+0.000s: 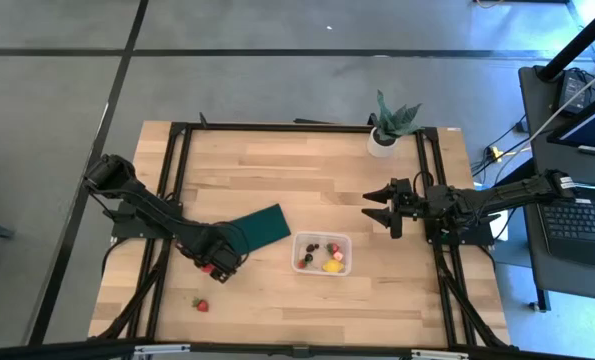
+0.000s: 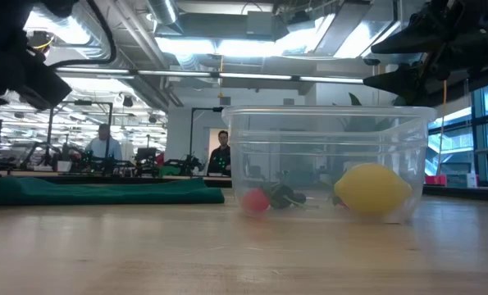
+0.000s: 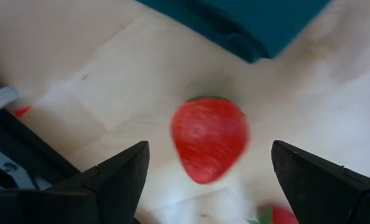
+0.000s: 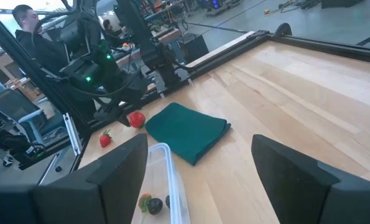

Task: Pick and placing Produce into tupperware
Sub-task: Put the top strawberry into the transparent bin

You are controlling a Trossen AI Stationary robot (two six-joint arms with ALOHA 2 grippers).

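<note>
A red strawberry (image 3: 208,138) lies on the wooden table near the corner of the dark green pad (image 1: 259,226). My left gripper (image 3: 209,163) points down over it, open, with one finger on each side and clear of it. A second strawberry (image 1: 201,304) lies nearer the front edge. The clear tupperware (image 1: 322,253) stands at the table's middle and holds a yellow lemon (image 2: 372,188), red fruits (image 2: 256,199) and dark berries (image 2: 283,195). My right gripper (image 1: 370,206) hovers open, level, to the right of the tub and above the table.
A potted green plant (image 1: 390,125) stands at the far edge. Black frame rails (image 1: 173,190) run along the table's sides. Two people (image 2: 221,152) are in the room beyond. Bare wood lies in front of the tub and across the far half.
</note>
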